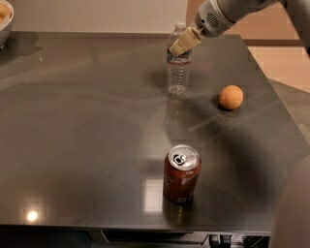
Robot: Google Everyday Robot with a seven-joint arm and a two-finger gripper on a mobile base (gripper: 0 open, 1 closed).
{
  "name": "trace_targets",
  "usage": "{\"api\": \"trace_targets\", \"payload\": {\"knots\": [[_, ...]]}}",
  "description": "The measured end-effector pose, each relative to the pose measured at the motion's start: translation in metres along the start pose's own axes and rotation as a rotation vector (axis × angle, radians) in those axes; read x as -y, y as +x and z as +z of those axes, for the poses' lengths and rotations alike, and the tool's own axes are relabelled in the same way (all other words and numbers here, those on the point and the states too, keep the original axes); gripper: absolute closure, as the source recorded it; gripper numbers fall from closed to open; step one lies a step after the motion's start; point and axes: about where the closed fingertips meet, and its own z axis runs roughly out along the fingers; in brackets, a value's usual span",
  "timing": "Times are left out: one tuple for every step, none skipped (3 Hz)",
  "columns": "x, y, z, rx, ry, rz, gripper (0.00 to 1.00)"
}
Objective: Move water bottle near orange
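Standing near table's (87, 126) far edge, water bottle (178, 72) at gripper (180, 44), hold unclear; orange (231, 97) apart rightward

One water bottle (178, 72), near far edge. One orange (231, 97), toward right edge. One soda can (181, 174), near front edge. One bowl (5, 24), far left corner. One gripper (180, 44), at water bottle's top.

We log a beige, blunt-tipped gripper (180, 44) at upper centre of view. The arm (230, 8) is pale grey and rounded, with a dotted vent patch (211, 19). A blurred grey body bulk (293, 208) sits lower right.
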Motion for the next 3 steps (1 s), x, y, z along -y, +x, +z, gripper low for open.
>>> {"api": "trace_targets", "payload": {"knots": [[0.005, 0.019, -0.016, -0.011, 0.023, 0.034, 1.0], [0.013, 0.039, -0.026, 0.005, 0.05, 0.063, 1.0], [0.022, 0.057, -0.037, 0.02, 0.086, 0.085, 1.0]]}}
